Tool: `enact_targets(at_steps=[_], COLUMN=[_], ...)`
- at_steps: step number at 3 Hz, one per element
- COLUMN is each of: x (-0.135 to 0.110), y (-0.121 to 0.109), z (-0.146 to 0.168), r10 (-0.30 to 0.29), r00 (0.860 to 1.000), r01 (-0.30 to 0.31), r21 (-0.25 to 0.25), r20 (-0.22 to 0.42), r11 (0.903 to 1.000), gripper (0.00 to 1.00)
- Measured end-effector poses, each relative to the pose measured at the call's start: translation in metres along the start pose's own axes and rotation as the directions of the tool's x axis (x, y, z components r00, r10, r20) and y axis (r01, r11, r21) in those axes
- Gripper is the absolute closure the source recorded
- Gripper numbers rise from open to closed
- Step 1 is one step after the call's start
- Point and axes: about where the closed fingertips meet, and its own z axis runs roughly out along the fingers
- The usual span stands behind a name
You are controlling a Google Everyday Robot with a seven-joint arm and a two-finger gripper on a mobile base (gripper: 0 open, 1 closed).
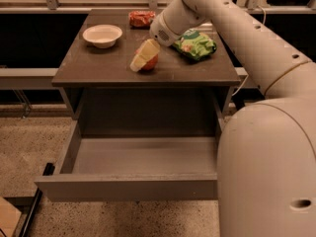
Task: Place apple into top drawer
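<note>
The apple (151, 64), small, round and red-orange, sits on the grey table (89, 68) near the middle of its front half. My gripper (140, 58), cream coloured, reaches down from the upper right and lies over the apple's left side, hiding most of it. The top drawer (128, 187) is pulled wide open below the table top. Its inside is bare, and its flat front panel is closest to the camera.
A white bowl (102, 35) stands at the table's back left. A red-orange can (141, 19) lies at the back middle. A green bag (197, 44) lies at the right. My white arm (256, 58) fills the right side of the view.
</note>
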Motion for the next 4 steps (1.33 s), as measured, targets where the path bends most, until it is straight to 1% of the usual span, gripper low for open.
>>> enact_targets(at_steps=[1, 2, 3, 4], x=[0.013, 0.028, 0.036, 0.038], y=[0.001, 0.004, 0.011, 0.019], z=[0.015, 0.021, 0.023, 0.018], r10=[0.027, 0.047, 0.050, 0.046], r00=[0.999, 0.997, 0.995, 0.996], r01=[-0.027, -0.048, -0.051, -0.046], r21=[-0.022, -0.017, -0.007, 0.002], r20=[-0.022, -0.059, -0.084, -0.077], r11=[0.9994, 0.9987, 0.9987, 0.9989], gripper=[0.00, 0.18, 0.43, 0.66])
